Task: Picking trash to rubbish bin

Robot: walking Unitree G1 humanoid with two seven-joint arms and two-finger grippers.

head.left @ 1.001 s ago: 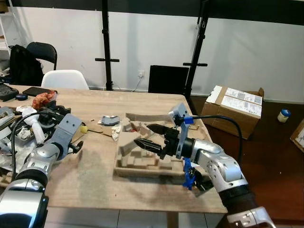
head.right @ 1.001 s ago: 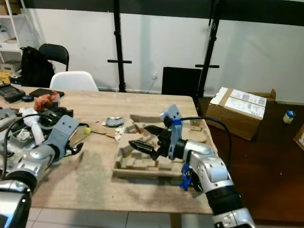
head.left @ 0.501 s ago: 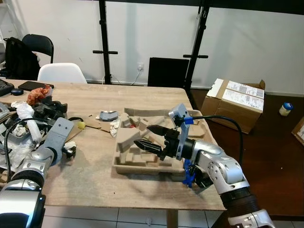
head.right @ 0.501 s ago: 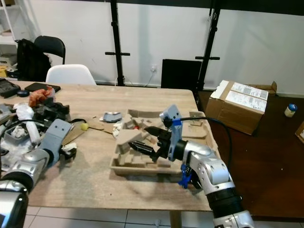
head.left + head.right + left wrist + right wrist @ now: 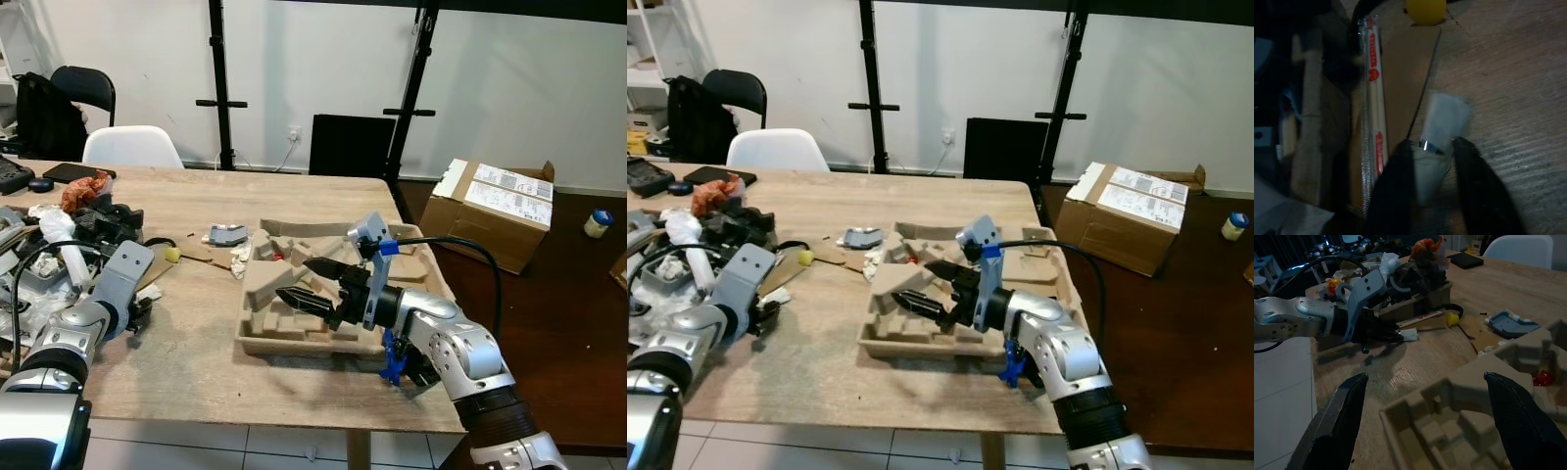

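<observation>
My left gripper (image 5: 140,314) is low on the wooden table (image 5: 196,362), beside the clutter pile. In the left wrist view its two black fingers (image 5: 1396,191) press on a white crumpled paper scrap (image 5: 1442,122) that lies on the wood. Next to the scrap are a brown card piece (image 5: 1405,83), a wrapped chopstick packet (image 5: 1373,98) and a small yellow ball (image 5: 172,255). My right gripper (image 5: 296,278) hovers wide open over the moulded cardboard tray (image 5: 284,343), holding nothing. A small red bit (image 5: 1542,378) sits in one of the tray's far pockets.
A heap of cables, wrappers and gear (image 5: 69,240) crowds the table's left end. A blue-grey object (image 5: 227,235) lies to the left of the tray. On the floor to the right are a cardboard box (image 5: 500,211) and a small bottle (image 5: 594,222). Chairs (image 5: 132,147) stand behind the table.
The camera shifted a little. My left gripper sank lower toward the table by the clutter. The right gripper stayed open over the tray.
</observation>
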